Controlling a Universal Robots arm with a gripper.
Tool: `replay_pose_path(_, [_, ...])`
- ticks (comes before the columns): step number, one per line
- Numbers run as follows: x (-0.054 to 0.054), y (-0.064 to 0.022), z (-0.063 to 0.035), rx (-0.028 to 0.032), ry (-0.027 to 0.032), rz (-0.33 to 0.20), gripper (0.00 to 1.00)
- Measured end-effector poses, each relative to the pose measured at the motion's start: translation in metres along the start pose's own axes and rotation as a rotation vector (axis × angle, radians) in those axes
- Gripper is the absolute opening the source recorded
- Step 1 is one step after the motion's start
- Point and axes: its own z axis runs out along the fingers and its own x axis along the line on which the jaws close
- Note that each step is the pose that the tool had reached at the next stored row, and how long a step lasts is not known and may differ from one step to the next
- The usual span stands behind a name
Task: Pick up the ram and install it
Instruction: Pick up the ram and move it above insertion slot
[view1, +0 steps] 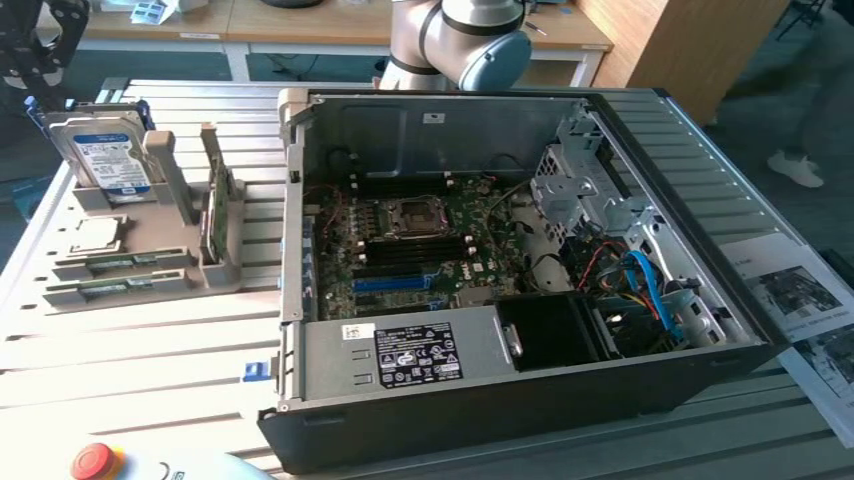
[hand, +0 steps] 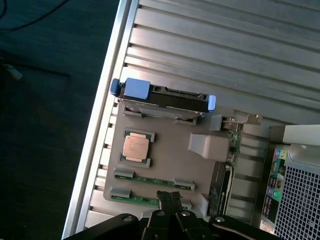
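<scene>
Wrist view: the pincer (hand: 170, 196) hangs fully closed, its tips pressed together and gripping nothing, directly above the ram (hand: 142, 199). The ram stands on edge in the outermost cradle of a grey fixture tray (hand: 170, 155), with a second similar stick (hand: 152, 179) just beside it and a processor chip (hand: 137, 147) beyond. A hard drive (hand: 165, 97) stands at the tray's far end.

Exterior view: the tray rests on the slatted counter (view1: 134, 350) at the exterior view's left, apart from the open computer case (view1: 534, 420). The ram (view1: 107, 290) is not yet lifted.

We judge the ram to be light, stiff and thin, yet brittle. It is best pinched across its two flat faces at mid-length, where the cradle leaves it exposed.
</scene>
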Motion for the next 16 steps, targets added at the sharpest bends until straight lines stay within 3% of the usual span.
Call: replay_pose_path(16, [0.0,0.0,0.0,-0.0062,0.0121,-0.268,0.1])
